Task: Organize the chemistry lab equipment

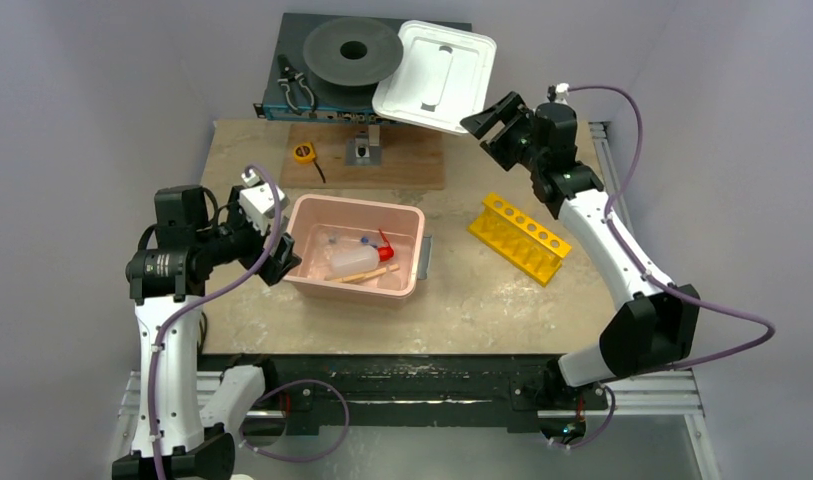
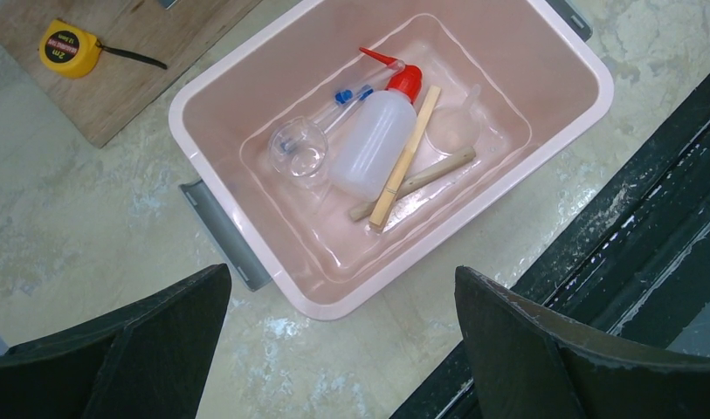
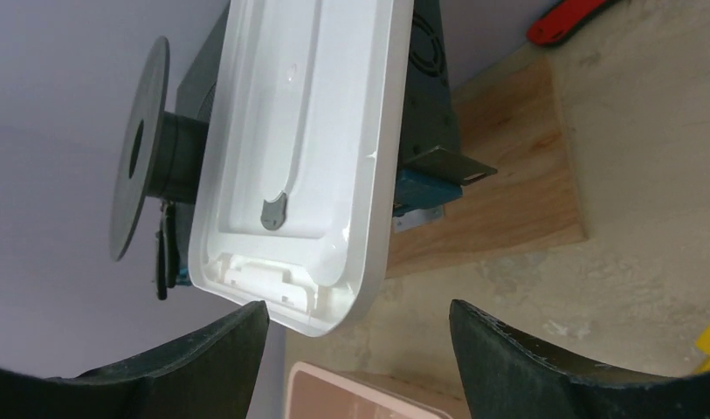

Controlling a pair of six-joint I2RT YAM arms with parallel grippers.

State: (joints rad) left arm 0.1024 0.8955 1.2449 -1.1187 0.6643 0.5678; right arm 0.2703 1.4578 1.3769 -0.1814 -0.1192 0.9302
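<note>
Left gripper (image 2: 342, 275) is wide open and empty, hovering over the near corner of the pink tub (image 2: 508, 52). Inside lie the squeeze bottle (image 2: 373, 144), two sticks (image 2: 406, 160), blue-capped tubes (image 2: 347, 94) and a clear dish (image 2: 299, 147).

Bottle is likely light and squashy, so grip mid-body. Dish and tubes look slick and fragile.

Right gripper (image 3: 358, 307) is open, holding nothing, just short of the white lid (image 3: 307, 131). Yellow rack (image 1: 519, 237) sits on the table right of the tub and looks stiff.

Tape measure (image 2: 69, 49) reads "2m"; the rest is too small to read.

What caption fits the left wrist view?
Open left gripper near pink bin holding squeeze bottle, wooden sticks, blue-capped tubes, clear dish.
</note>
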